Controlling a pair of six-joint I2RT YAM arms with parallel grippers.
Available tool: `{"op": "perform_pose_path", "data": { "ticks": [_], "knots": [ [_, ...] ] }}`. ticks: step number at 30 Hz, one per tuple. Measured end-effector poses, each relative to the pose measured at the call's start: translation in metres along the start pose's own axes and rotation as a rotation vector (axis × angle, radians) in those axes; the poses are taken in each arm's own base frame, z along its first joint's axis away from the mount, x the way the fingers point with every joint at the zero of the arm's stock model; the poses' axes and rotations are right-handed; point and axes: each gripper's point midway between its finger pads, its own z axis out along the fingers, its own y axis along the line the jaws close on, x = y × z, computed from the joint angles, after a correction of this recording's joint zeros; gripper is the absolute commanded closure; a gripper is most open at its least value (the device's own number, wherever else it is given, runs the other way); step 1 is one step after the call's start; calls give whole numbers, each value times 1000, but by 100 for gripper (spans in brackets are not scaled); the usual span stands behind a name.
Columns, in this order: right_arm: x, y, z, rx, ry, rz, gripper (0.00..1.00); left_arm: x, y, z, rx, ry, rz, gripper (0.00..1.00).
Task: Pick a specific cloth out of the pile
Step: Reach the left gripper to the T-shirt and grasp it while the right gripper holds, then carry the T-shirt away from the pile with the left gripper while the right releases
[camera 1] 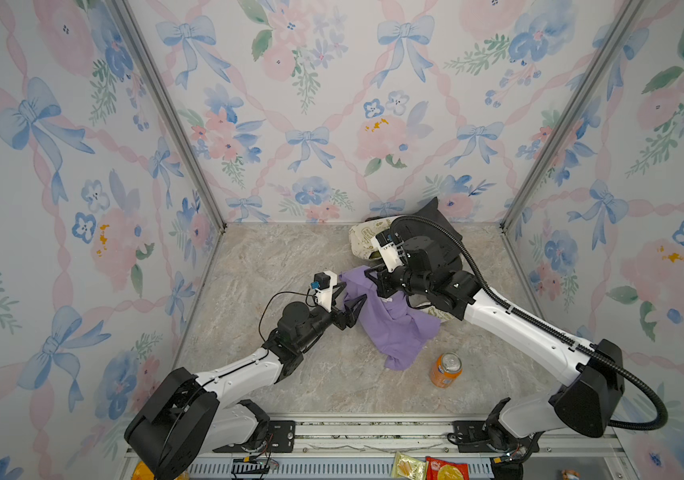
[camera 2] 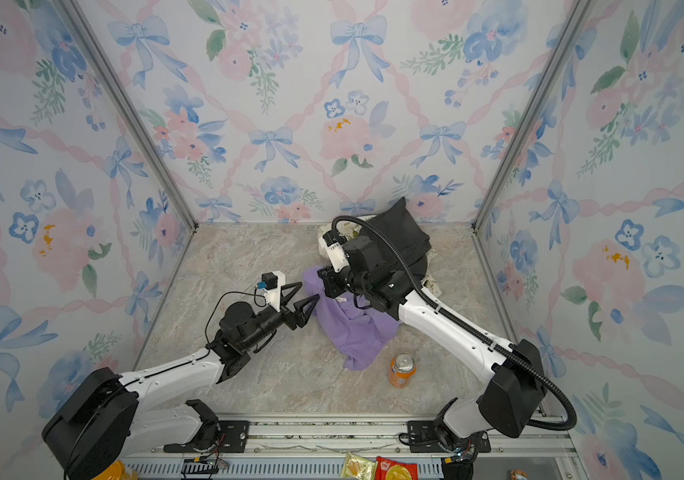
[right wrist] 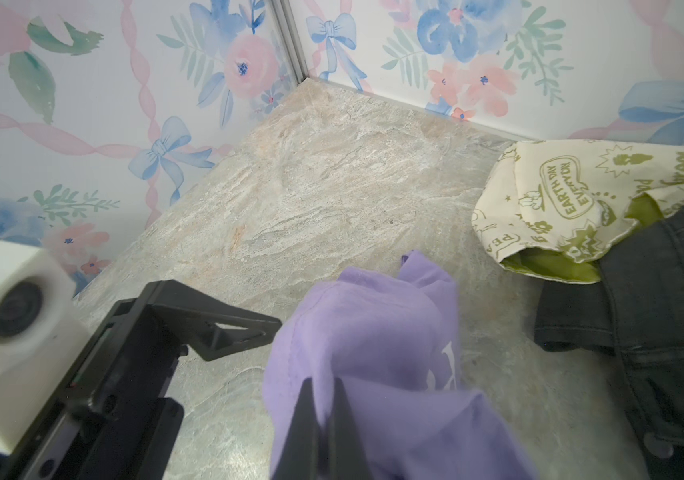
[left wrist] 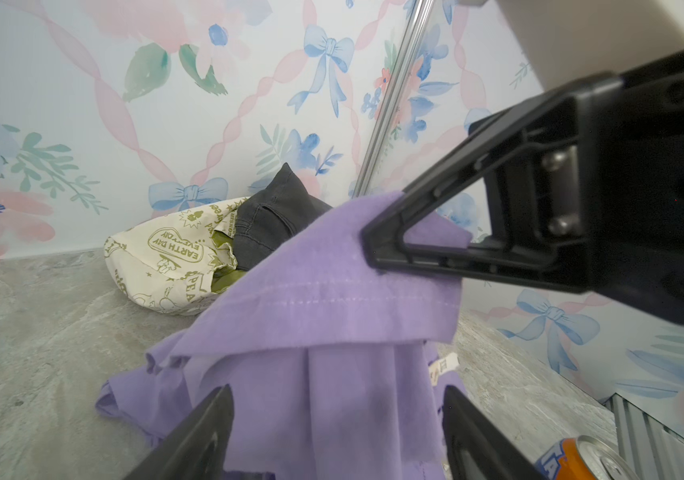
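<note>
- The cloth (camera 1: 392, 332) lies mid-table, just near-left of the pile (camera 1: 365, 239), its length running far to near.
- The right gripper (right wrist: 323, 386) pinches its far end.
- The left gripper (camera 1: 355, 291), jaws spread, straddles its left edge.

- Black denim garment (camera 2: 404, 228), behind the cloth (camera 2: 353, 328): lower part hidden by the right arm (camera 2: 448, 328) in both top views.
- Cream printed fabric (camera 1: 362, 239), behind the cloth: partly covered by the right wrist camera mount (camera 1: 390, 249).
- Cloth's rear edge: partly hidden under the right gripper (camera 1: 373, 277) in both top views.
- White tag (left wrist: 444, 368) on the cloth: print too small to read.
- Orange can (left wrist: 581, 457), beside the cloth: cut off by the left wrist view's edge.
- Left gripper (left wrist: 337, 392), astride the cloth: fingers blurred and cut off; contact cannot be determined.
- Snack packets (camera 1: 431, 467), well in front of the cloth: cut off by the picture's edge.
</note>
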Motion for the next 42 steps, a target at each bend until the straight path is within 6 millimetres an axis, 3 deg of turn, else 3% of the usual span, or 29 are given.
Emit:
{"op": "perform_pose_path", "data": {
  "ticks": [1, 6, 9, 12, 15, 17, 22, 27, 31, 32, 42],
  "knots": [
    [0, 2, 0, -5, 1, -1, 100, 1, 1, 5, 2, 5, -7, 33],
    [-1, 8, 1, -14, -6, -3, 100, 10, 2, 28, 19, 34, -47, 80],
    [-1, 4, 1, 9, -9, -3, 97, 12, 1, 30, 27, 39, -56, 100],
    [-2, 0, 1, 33, -14, -11, 92, 10, 1, 28, 18, 31, -56, 100],
    [-1, -4, 1, 56, -13, -33, 79, 5, 3, 21, -4, 11, -50, 100],
    [-2, -8, 0, 79, -17, -52, 60, -1, 5, 14, -23, -11, -43, 100],
    [-3, -18, -5, 141, -24, -97, 32, -18, 7, 3, -59, -66, -26, 100],
    [-1, -29, -21, 198, -38, -124, 16, -36, 11, -9, -115, -97, 7, 100],
    [5, -38, -39, 232, -54, -130, 9, -46, 18, -17, -180, -95, 42, 100],
    [7, -41, -44, 241, -60, -130, 0, -50, 20, -19, -195, -97, 50, 100],
    [28, -62, -68, 294, -93, -113, 3, -97, 36, -44, -357, -144, 139, 100]
  ]
}}
